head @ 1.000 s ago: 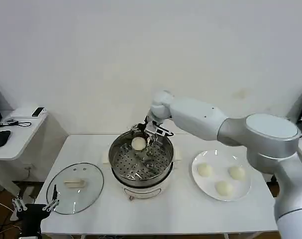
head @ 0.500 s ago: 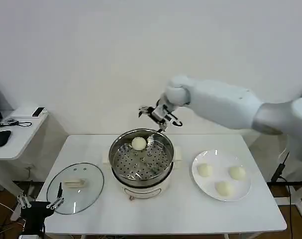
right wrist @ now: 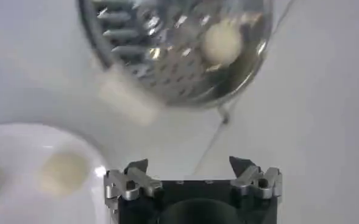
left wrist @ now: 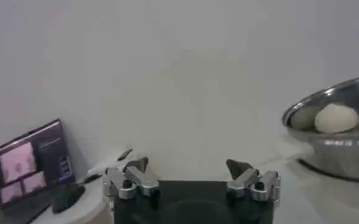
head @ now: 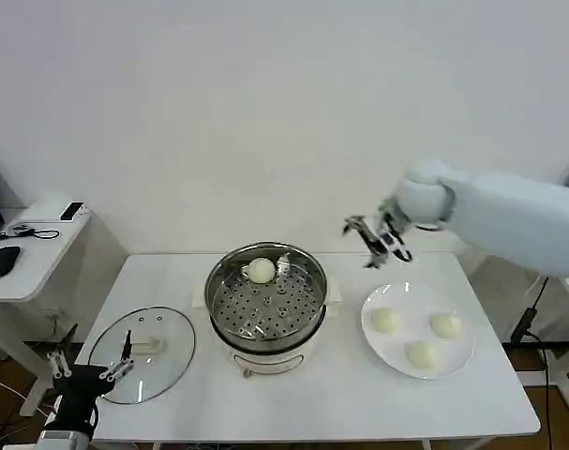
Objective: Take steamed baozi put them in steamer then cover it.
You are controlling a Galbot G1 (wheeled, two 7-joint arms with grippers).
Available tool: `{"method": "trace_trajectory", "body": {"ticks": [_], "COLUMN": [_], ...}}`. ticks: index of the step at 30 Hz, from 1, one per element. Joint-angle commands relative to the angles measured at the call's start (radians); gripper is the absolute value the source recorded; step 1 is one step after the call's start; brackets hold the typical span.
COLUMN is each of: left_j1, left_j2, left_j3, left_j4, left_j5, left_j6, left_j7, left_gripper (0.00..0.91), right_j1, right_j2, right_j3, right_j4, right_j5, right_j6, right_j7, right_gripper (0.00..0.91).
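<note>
The steel steamer [head: 265, 343] stands mid-table with one baozi [head: 261, 270] at the back of its perforated tray. Three more baozi [head: 385, 321] lie on a white plate [head: 462, 361] to its right. My right gripper [head: 378, 242] hovers open and empty above the table, between the steamer and the plate. Its wrist view looks down on the steamer [right wrist: 106, 42], the baozi [right wrist: 222, 41] inside it and the plate [right wrist: 14, 146], past the open gripper [right wrist: 188, 164]. My left gripper [head: 87, 367] waits open, low beside the table's front left corner; in its own view the gripper [left wrist: 188, 167] faces the wall, with the steamer [left wrist: 344, 155] at the right edge.
A glass lid [head: 142, 352] lies flat on the table left of the steamer. A small side table [head: 22, 246] with a mouse and phone stands further left, and a laptop [left wrist: 30, 161] sits there too.
My right gripper rose out of the steamer and swung right towards the plate, empty. The baozi stayed in the steamer. The left gripper lifted slightly.
</note>
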Motion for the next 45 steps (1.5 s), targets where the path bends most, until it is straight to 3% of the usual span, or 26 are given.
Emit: {"method": "trace_trajectory", "body": {"ticks": [1,13,28,34,45], "left_j1": [-0.017,-0.008,0.011,0.013,0.002], "left_j2": [0.009,-0.007,-0.012,-0.011,-0.012], "left_j3": [0.015,0.023,0.004,-0.005,-0.002], "left_j4": [0.010,0.005,0.002,0.007,0.022], "left_j5": [-0.021,0.018,0.032,0.032,0.034], "left_j6": [-0.004,-0.001,-0.001,0.000,-0.002], "left_j7": [0.009,0.016,0.018,0.018,0.017], "left_gripper": [0.907,0.907,0.907,0.907,0.907], "right_j1": [-0.149,-0.475,-0.642,-0.655,-0.661], "right_j2": [-0.224,-0.186,0.000,0.033,0.049], "right_j3": [0.027,0.296,0.446,0.454,0.469], "right_j4": [0.105,-0.006,-0.221,-0.266,-0.295], "right_j5": [-0.004,-0.053,-0.142,-0.177,-0.193], "right_j6": [-0.128,-0.170,-0.163,-0.162,-0.167], "right_j7": [-0.003,-0.010,-0.008,-0.007,-0.003], "right_gripper": [0.907,0.907,0.907,0.907,0.705]}}
